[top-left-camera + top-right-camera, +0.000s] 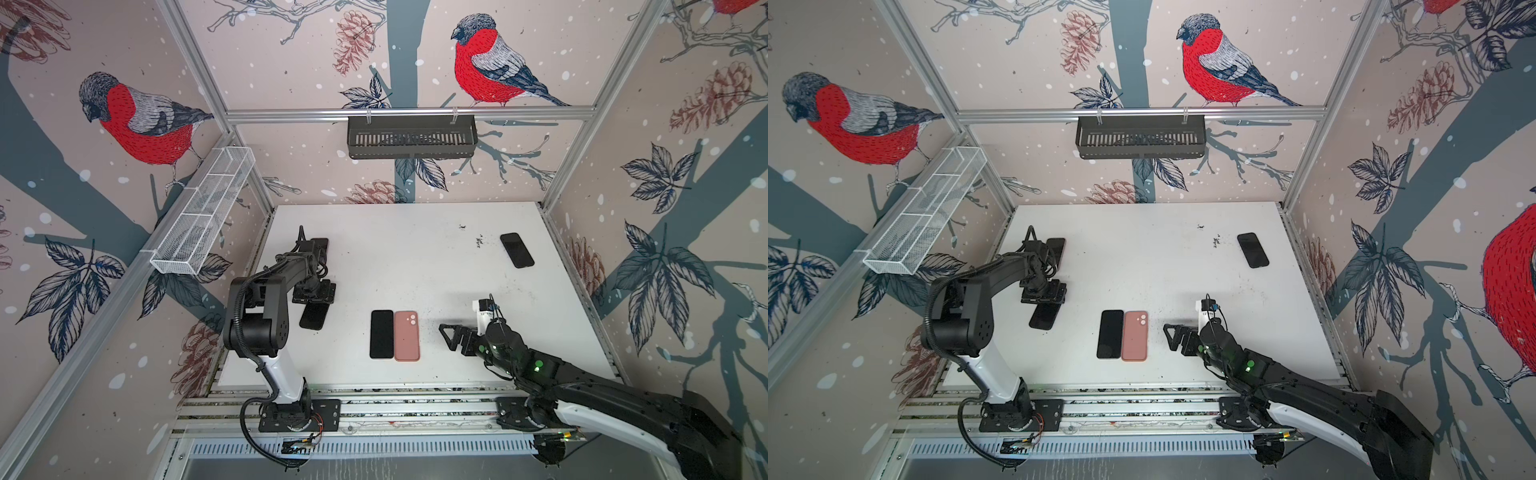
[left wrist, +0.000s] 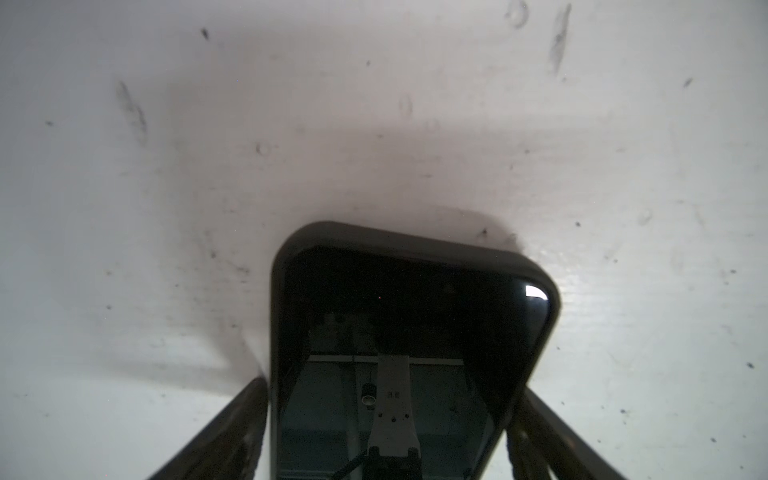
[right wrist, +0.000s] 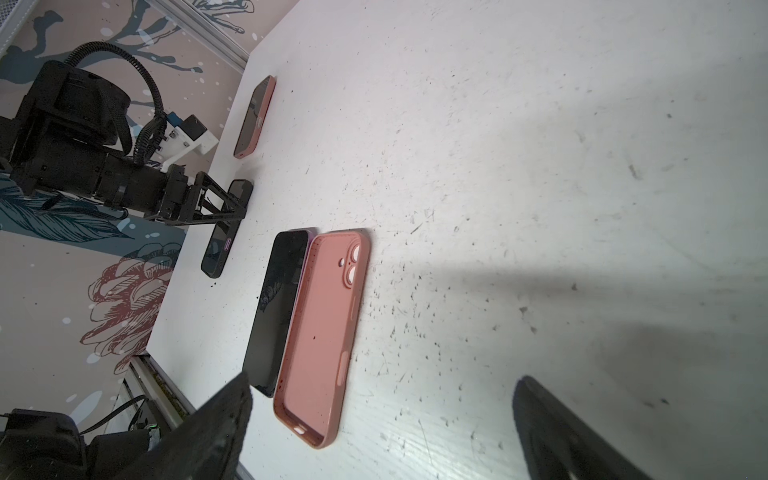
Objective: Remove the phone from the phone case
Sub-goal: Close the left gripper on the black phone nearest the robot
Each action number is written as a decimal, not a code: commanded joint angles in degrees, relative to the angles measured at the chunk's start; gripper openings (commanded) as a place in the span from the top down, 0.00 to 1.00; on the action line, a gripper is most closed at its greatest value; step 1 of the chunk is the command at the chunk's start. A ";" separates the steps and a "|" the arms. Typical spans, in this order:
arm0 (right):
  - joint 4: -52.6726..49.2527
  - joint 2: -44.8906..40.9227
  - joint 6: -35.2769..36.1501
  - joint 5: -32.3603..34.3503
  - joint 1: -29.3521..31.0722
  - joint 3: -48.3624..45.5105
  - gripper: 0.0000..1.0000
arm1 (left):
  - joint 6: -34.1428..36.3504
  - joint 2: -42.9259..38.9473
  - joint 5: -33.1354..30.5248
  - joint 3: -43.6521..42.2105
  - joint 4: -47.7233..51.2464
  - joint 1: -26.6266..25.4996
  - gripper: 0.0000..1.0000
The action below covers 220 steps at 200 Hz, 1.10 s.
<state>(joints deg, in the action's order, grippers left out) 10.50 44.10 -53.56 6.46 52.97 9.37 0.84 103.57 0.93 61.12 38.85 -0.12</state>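
Left gripper [image 2: 390, 390] straddles the phone [image 2: 407, 299], fingers [image 2: 241, 419] at its long edges; I cannot tell whether they pinch it. Best to hold the matte, soft-looking black case [image 2: 374, 237] by its rim, off the glossy glass, and peel from a rounded corner. Right gripper [image 3: 382, 390] hangs spread and empty beside the pink case [image 3: 324, 332].

Lying flat and screen-up on the left of the white table [image 1: 436, 282]: black phone [image 2: 399, 332] sitting fully inside a dark case [image 2: 415, 247] hugging its rim. Resting side by side near the front middle, lengthwise parallel: bare phone [image 1: 381, 333], screen up, and empty pink case [image 1: 407, 336], camera cut-outs at its far end. Lying farther back: pink-cased phone [image 3: 253, 120] left, dark phone [image 1: 516, 250] right.
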 commanded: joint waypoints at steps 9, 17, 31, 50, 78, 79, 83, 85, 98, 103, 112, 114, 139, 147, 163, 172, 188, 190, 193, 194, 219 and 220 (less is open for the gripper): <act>0.74 -0.28 0.91 -0.04 -0.28 -0.14 0.00 | -1.11 2.92 -2.98 -1.56 -1.59 0.12 0.22; 0.83 -0.23 1.00 -0.21 -0.32 -0.05 0.00 | -1.18 2.76 -2.87 -1.54 -1.59 0.12 0.25; 0.83 0.00 1.00 -0.22 -0.41 -0.05 0.00 | -1.22 2.52 -2.60 -1.59 -1.60 0.12 0.27; 0.60 -0.19 1.08 -0.40 -0.53 0.04 0.00 | -1.30 2.26 -2.04 -1.62 -1.50 0.12 0.32; 0.05 -1.13 1.18 -0.42 -0.80 -0.05 0.01 | -1.44 1.79 -0.71 -1.69 -1.46 0.12 0.37; 0.00 -1.17 1.18 -0.45 -0.83 -0.01 0.01 | -1.45 1.71 -0.69 -1.66 -1.43 0.12 0.37; -0.04 -1.35 1.16 -0.41 -0.83 -0.13 0.00 | -1.54 1.59 -0.57 -1.65 -1.41 0.12 0.38; -0.09 -1.48 1.17 -0.42 -0.78 -0.11 0.00 | -1.50 1.47 -0.53 -1.63 -1.41 0.12 0.39; -0.39 -2.10 1.22 -0.47 -0.88 -0.31 0.01 | -1.69 0.60 0.51 -1.78 -1.57 0.12 0.41; -0.53 -2.40 1.15 -0.40 -0.86 -0.33 0.00 | -1.70 0.16 1.01 -1.88 -1.67 0.12 0.41; -0.77 -2.80 1.18 -0.51 -1.00 -0.29 0.01 | -1.67 -0.81 1.88 -1.78 -1.71 0.12 0.43; -0.84 -2.97 1.22 -0.49 -1.00 -0.29 0.00 | -1.71 -1.02 1.99 -1.77 -1.73 0.12 0.43; -1.79 -4.31 1.25 -0.54 -1.00 -0.15 0.01 | -1.88 -4.28 4.26 -1.65 -1.51 0.28 0.46; -2.03 -4.76 1.35 -0.50 -0.94 -0.14 0.00 | -1.98 -5.44 5.18 -1.55 -1.50 0.30 0.47; -2.54 -5.31 1.65 -0.61 -1.09 0.19 0.00 | -2.16 -7.71 7.11 -2.01 -1.96 0.51 0.49; -2.85 -5.64 1.84 -0.82 -1.06 0.39 0.00 | -2.16 -8.95 7.99 -2.32 -2.03 0.64 0.50; -3.54 -6.05 2.10 -0.78 -1.11 0.64 0.00 | -2.55 -10.84 9.85 -2.97 -2.44 0.86 0.51; -3.56 -6.11 2.07 -0.80 -1.11 0.72 0.01 | -2.59 -11.06 10.05 -3.06 -2.46 0.83 0.51; -3.64 -6.25 2.10 -0.83 -1.06 0.72 0.00 | -2.71 -11.37 10.40 -3.11 -2.53 0.86 0.51; -3.64 -6.27 2.17 -0.83 -1.04 0.69 0.01 | -2.70 -11.41 10.53 -3.16 -2.54 0.88 0.51; -3.56 -7.13 2.40 -1.20 -1.05 0.87 0.01 | -3.28 -13.74 13.19 -3.29 -2.55 1.00 0.51; -3.56 -7.16 2.40 -1.19 -1.08 0.90 0.01 | -3.29 -13.79 13.29 -3.29 -2.55 1.00 0.51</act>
<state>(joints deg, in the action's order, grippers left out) 7.09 37.54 -52.23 5.98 51.94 9.69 -1.72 91.77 9.65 57.87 36.29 0.67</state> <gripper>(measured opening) 0.995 0.770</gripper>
